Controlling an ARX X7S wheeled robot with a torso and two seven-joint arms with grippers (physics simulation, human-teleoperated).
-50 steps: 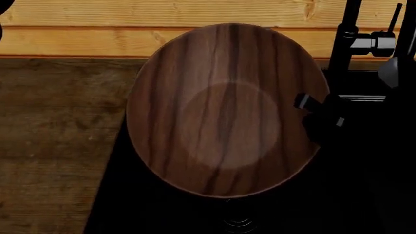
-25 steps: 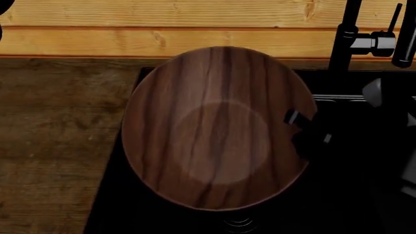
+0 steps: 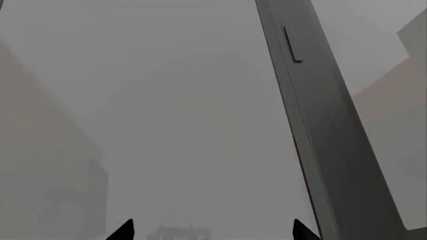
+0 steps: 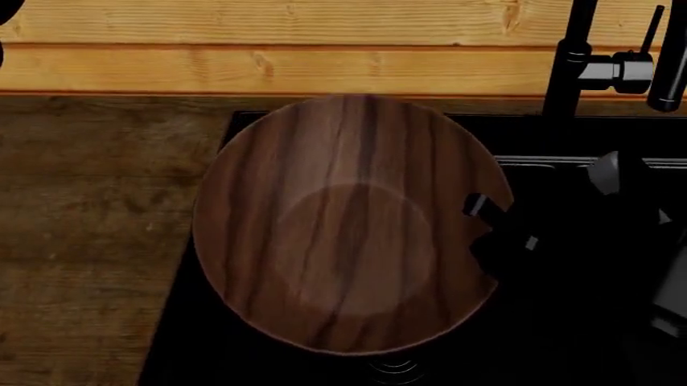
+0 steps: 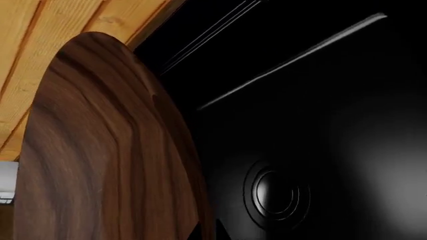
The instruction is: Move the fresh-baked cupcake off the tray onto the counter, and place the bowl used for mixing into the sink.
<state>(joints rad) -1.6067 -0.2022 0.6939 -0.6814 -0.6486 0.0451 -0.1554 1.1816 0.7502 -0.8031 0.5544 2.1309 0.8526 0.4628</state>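
Note:
The dark brown wooden bowl (image 4: 343,225) hangs over the black sink (image 4: 580,322), tilted, and covers most of the basin's left half. My right gripper (image 4: 496,232) is shut on the bowl's right rim. In the right wrist view the bowl's rim (image 5: 113,150) runs between the nearly closed fingertips of my right gripper (image 5: 208,233), with the sink's ringed drain (image 5: 277,192) beyond. My left gripper (image 3: 212,232) is open and empty, facing grey haze. The cupcake and the tray are out of view.
The dark wood counter (image 4: 86,241) lies left of the sink. The black tap (image 4: 569,64) stands at the sink's back right, before the pine wall boards (image 4: 269,32). The drain (image 4: 395,368) shows just below the bowl. A grey upright panel (image 3: 320,125) is in the left wrist view.
The bowl, held by my right gripper, has moved down and slightly left, lower over the sink. More of the sink's back edge now shows behind it.

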